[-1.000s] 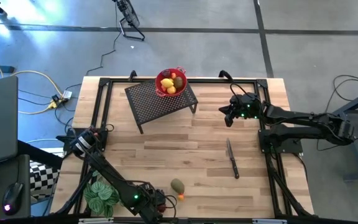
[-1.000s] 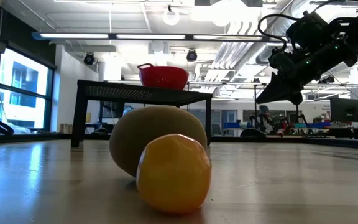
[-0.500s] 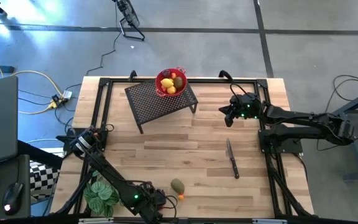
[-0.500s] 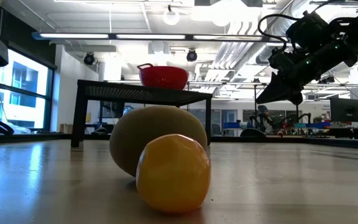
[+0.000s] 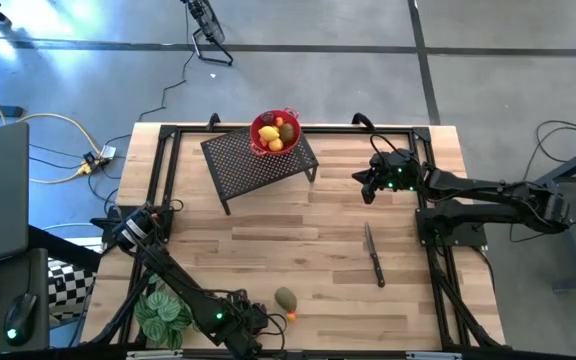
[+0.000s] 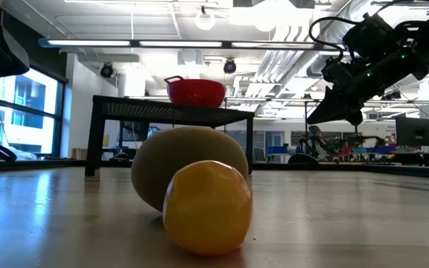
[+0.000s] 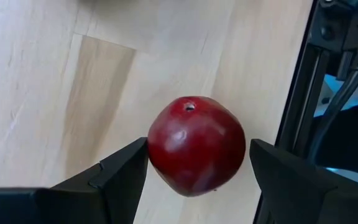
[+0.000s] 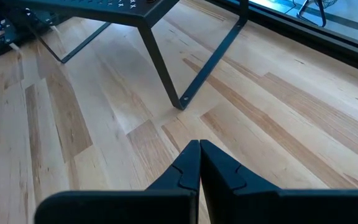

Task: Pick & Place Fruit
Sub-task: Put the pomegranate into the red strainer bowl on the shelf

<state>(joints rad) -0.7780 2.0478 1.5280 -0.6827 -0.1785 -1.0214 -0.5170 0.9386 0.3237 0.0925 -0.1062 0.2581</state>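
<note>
A dark red fruit (image 7: 194, 134) lies on the wood by the table's near edge, close to the black frame rail. My left gripper (image 7: 197, 149) points steeply down over it, open, one finger on each side. In the high view this gripper (image 5: 256, 322) hides the red fruit. Just to its right lie an olive-green oval fruit (image 5: 286, 297) and a tiny orange one (image 5: 292, 316), touching each other (image 6: 207, 208). The red bowl (image 5: 275, 132) on the black mesh stand (image 5: 258, 160) holds several fruit. My right gripper (image 5: 366, 185) hovers shut at the far right. My left gripper comes from above with its fingers on either side of the red fruit's widest part. One finger (image 7: 129, 165) stands right at the fruit's side (image 7: 154, 146); whether it touches, I cannot tell. A thin gap shows at the other finger (image 7: 272, 168). The fruit rests on the table.
A knife (image 5: 373, 255) lies on the right half of the table. A green leafy plant (image 5: 163, 315) stands at the near left corner. The black frame rail (image 7: 303, 93) runs close beside the red fruit. Bare wood lies between the stand and the near fruit.
My left gripper has rolled a little about its own axis and shifted slightly sideways, and more of its arm now shows at the low view's upper left. The fruit and the right arm have kept still.
</note>
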